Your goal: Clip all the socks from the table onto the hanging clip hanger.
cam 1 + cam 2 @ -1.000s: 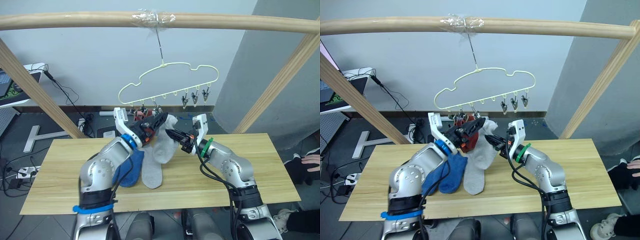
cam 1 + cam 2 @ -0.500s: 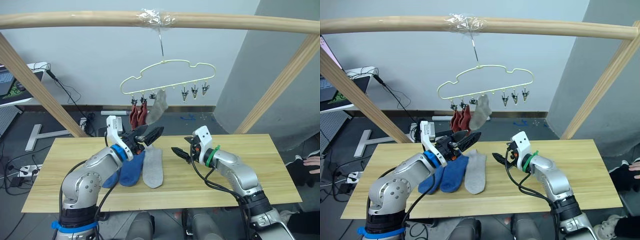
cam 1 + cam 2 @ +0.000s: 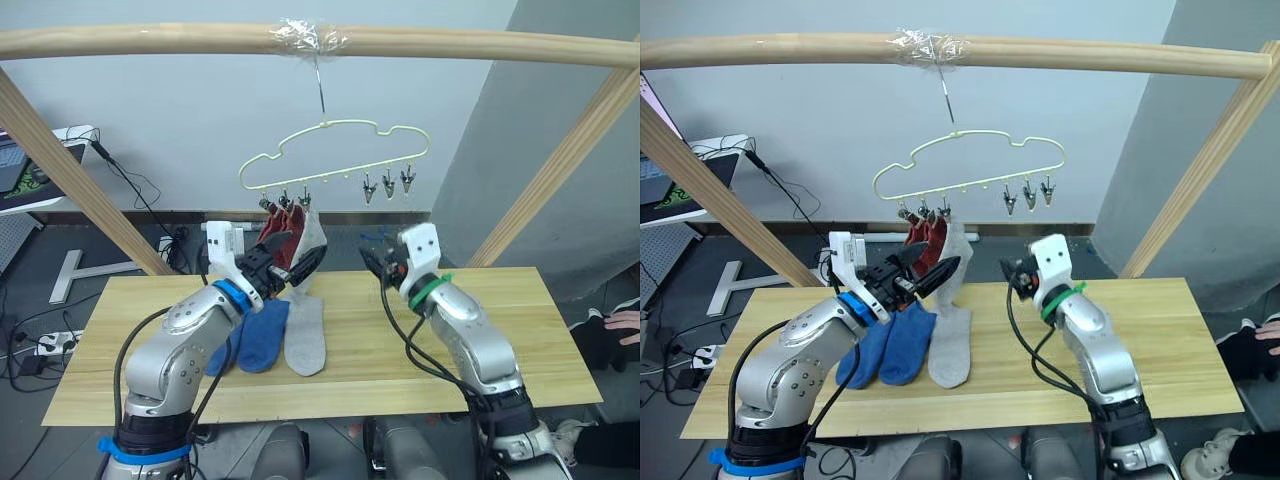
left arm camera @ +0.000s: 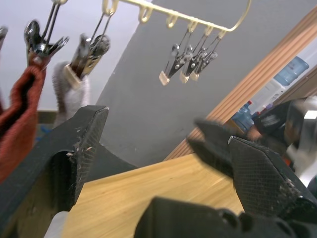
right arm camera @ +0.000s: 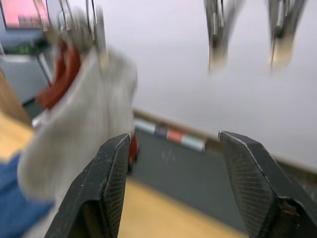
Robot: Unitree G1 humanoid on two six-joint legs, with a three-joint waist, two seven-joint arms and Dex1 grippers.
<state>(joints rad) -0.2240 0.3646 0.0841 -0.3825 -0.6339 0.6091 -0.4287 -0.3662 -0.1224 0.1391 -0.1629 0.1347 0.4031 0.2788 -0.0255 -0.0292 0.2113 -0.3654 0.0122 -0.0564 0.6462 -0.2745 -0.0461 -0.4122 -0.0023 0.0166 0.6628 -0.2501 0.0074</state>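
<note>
Since right end effector [image 3: 372, 256] moved, grey sock [image 3: 312, 232] clipped

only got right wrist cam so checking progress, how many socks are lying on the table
observer: three on the table: two blue socks and one grey sock, side by side.
operator: free clips on the hanger?
observer: three empty clips at the clip hanger's right end; the other three hold two rust red socks and a hung grey sock.
operator: is left holding anything
observer: no, the left gripper has its fingers open and empty, up near the hung socks.
</note>
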